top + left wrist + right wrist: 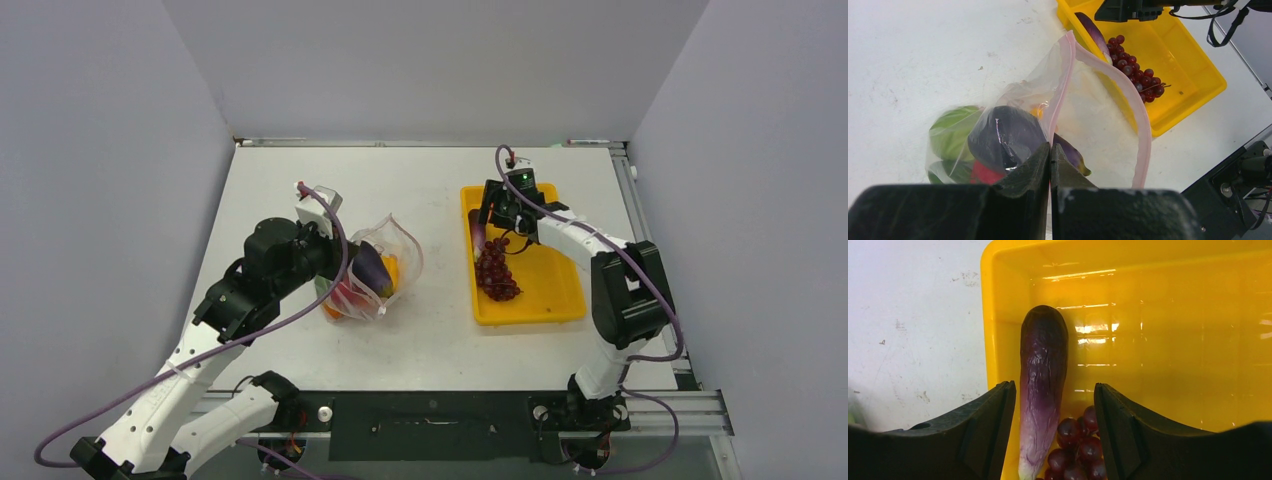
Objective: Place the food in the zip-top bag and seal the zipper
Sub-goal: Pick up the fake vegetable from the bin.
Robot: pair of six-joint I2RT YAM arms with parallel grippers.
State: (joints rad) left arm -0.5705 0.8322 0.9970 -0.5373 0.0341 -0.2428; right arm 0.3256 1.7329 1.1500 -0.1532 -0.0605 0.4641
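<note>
Nearest you, the left end effector [1050,160] is closed tight, and it looks pinched on the near lip of the bag [1088,110]. Some food [1005,137] already sits inside: purple, green and red pieces. The zipper [1143,130] arches in an open loop facing the tray [1173,340]. Hold that lip high so the mouth stays wide.

Further out, the right end effector [1053,387] hangs partly open and empty, straddling the eggplant [1043,355]. This is probably the pick in hand. The eggplant lies along the tray's wall, just beside it, so one finger sits over the rim. Shift slightly inward, or nudge the eggplant off the wall, before you descend. Close across its width near the middle.

The grapes [1075,445] touch its pale end, so lift straight up to avoid dragging them. Beyond the eggplant the tray floor is bare. Between tray and bag the worktop [440,330] gives open room for the carry.
</note>
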